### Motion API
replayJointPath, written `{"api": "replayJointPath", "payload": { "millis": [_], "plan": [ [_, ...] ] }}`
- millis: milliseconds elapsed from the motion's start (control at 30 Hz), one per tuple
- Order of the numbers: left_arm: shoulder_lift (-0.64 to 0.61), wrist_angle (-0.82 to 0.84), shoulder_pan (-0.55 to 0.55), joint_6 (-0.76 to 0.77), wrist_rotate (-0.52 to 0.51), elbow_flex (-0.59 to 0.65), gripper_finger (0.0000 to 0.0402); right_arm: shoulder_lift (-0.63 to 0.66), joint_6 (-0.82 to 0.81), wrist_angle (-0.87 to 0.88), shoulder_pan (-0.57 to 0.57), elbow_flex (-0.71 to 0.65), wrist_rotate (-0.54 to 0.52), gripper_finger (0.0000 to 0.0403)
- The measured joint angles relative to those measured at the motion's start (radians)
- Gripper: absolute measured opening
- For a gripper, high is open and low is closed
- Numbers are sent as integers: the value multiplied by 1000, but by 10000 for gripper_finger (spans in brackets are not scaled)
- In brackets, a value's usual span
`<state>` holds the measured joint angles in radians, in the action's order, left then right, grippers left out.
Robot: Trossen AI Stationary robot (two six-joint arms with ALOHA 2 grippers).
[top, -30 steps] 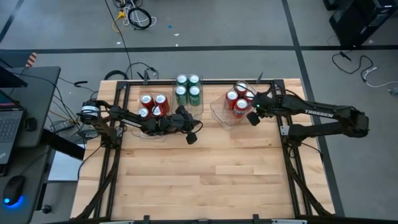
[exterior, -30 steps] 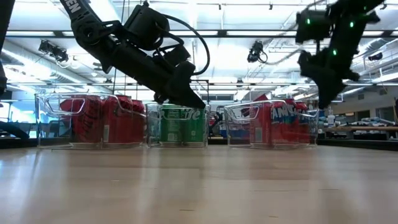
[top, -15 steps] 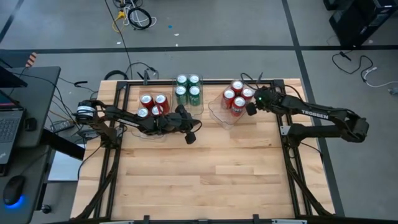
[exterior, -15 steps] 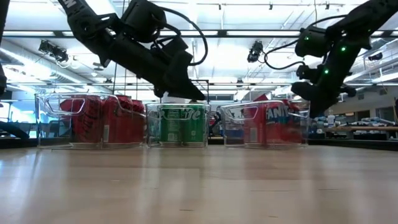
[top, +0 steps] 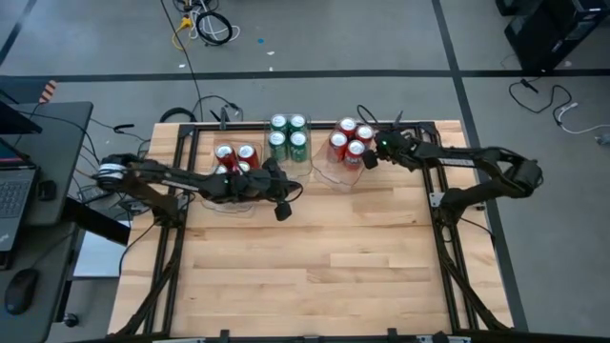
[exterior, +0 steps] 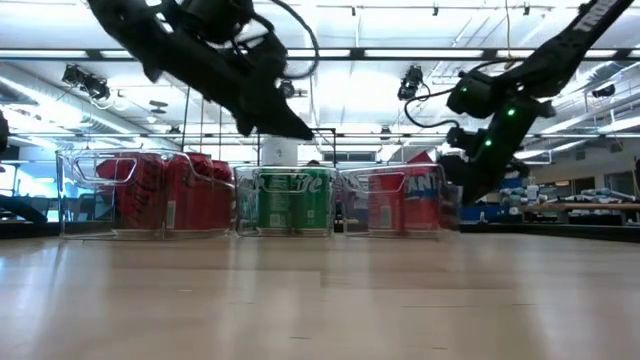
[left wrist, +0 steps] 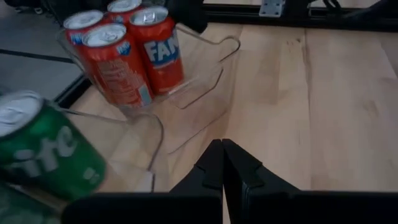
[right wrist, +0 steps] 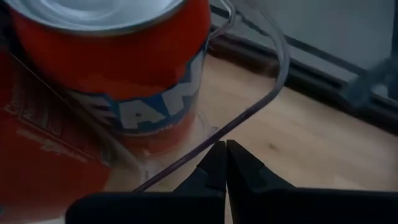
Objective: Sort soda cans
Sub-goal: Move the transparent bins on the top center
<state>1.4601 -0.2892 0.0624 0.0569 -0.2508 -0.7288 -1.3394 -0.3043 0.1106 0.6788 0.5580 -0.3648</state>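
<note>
Right gripper (top: 371, 158) fingers pressed together, nudging right bin (top: 329, 173) wall | red cans (top: 346, 141) sitting upright inside, leftward of tip | left gripper (top: 281, 208) closed, hovering farther off

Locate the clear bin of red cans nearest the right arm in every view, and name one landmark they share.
High view: right bin at the table's far edge, right of the green cans.
Low view: right bin at centre right, behind the right gripper.
Left wrist view: bin at upper left.
Right wrist view: bin rim close ahead.
Shared landmark: its red cans.
</note>
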Motion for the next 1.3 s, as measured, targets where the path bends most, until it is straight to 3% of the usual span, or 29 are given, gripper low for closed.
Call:
{"api": "replayJointPath", "payload": {
  "millis": [367, 633, 800, 1100, 1300],
  "plan": [
    [-294, 432, -58, 3, 47, -2, 0, -160, 158, -138, 53, 106, 132, 1],
    [-350, 630, -175, 78, 62, -3, 0, -266, 298, -156, 71, 222, 280, 1],
    [-350, 747, -248, 176, 63, -3, 0, -312, 308, -150, 71, 277, 308, 1],
    [-328, 1019, -323, 411, -33, -3, 0, -235, 333, -49, 67, 324, 319, 5],
    [-291, 1121, -325, 450, -96, -3, 0, -100, 360, 40, 35, 328, 328, 5]
  ]
}}
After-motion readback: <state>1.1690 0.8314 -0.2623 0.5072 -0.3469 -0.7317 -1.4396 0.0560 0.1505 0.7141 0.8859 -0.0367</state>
